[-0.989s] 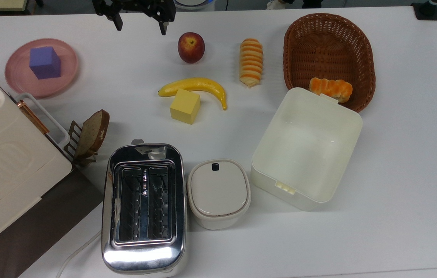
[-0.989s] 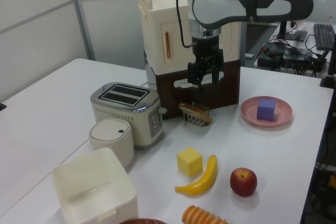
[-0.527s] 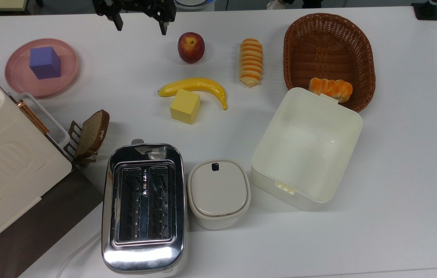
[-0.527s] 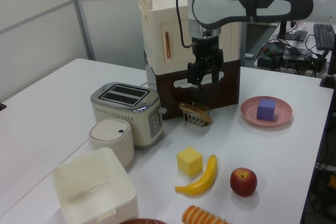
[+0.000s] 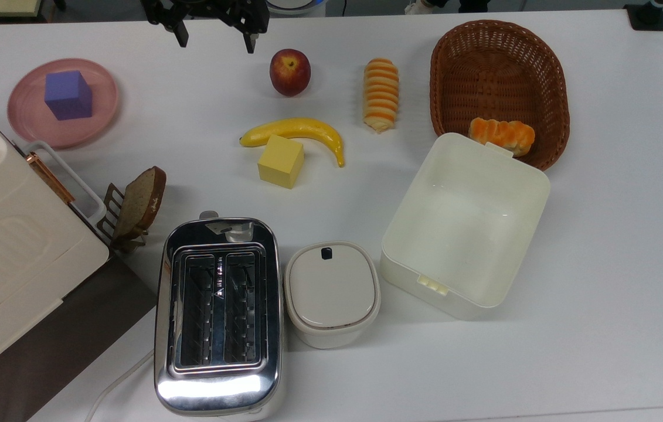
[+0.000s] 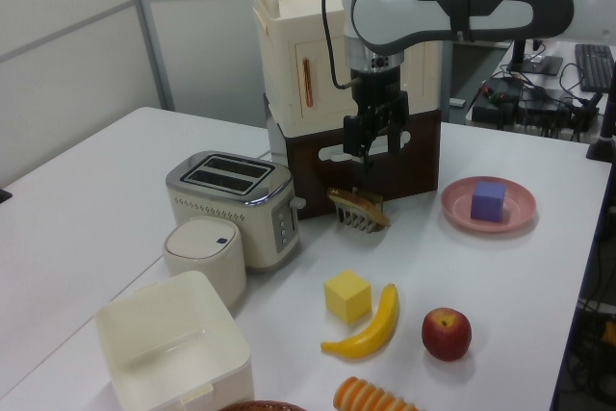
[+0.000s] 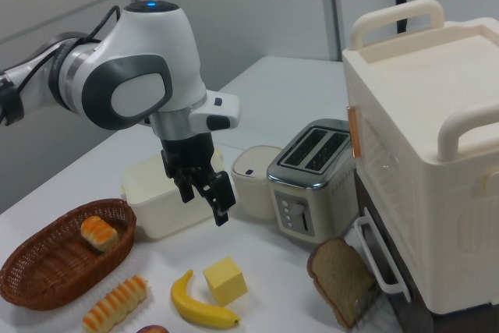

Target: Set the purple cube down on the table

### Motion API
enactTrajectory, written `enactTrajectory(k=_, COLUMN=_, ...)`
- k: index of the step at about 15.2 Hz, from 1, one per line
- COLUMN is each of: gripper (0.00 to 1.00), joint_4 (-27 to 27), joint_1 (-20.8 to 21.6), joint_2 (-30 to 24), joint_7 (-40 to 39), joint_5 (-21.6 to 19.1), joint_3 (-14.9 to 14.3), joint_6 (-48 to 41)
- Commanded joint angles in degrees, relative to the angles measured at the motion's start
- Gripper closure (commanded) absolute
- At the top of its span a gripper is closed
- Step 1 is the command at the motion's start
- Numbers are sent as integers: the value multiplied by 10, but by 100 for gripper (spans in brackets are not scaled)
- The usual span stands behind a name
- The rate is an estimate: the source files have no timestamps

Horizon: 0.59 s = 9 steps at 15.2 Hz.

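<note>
Resting on the round pink plate (image 5: 26, 123), the purple cube (image 5: 67, 94) sits at the upper left of the top view, not on the bare table (image 5: 601, 264). In the left view the same cube (image 6: 488, 201) lies at the right of the frame.

The gripper (image 5: 214, 40) hangs at the top edge of the top view, its 2 fingers spread wide and holding nothing. It is well apart from the cube, to the cube's right in the top view.

Between gripper and cube the tabletop shows no obstruction. Other items noted:
- 1 red apple (image 5: 289, 71) just right of the gripper in the top view.
- 1 banana (image 5: 296, 132) touching 1 yellow cube (image 5: 280, 160) at centre frame.
- 1 striped bread roll (image 5: 381, 94) beside a wicker basket (image 5: 548, 70) at the upper right, which holds another roll (image 5: 502, 135).
- 1 open cream box (image 5: 465, 223), 1 lidded cream container (image 5: 332, 292) and 1 chrome toaster (image 5: 218, 316) along the lower half.
- 1 bread slice (image 5: 140, 202) in a small rack, beside a large cream appliance (image 5: 9, 258) at the left edge.
</note>
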State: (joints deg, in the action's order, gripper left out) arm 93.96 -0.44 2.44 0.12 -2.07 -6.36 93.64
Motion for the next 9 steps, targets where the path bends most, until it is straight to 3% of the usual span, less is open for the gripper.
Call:
enactTrajectory(k=1, gripper=0, joint_4=-5, joint_1=6, joint_2=1, joint_7=-14, joint_5=-12, joint_3=-3, joint_6=-15)
enactTrajectory(k=9, gripper=0, joint_4=0, joint_1=6, joint_2=3, joint_7=-14, joint_5=-11, joint_3=0, joint_6=-17)
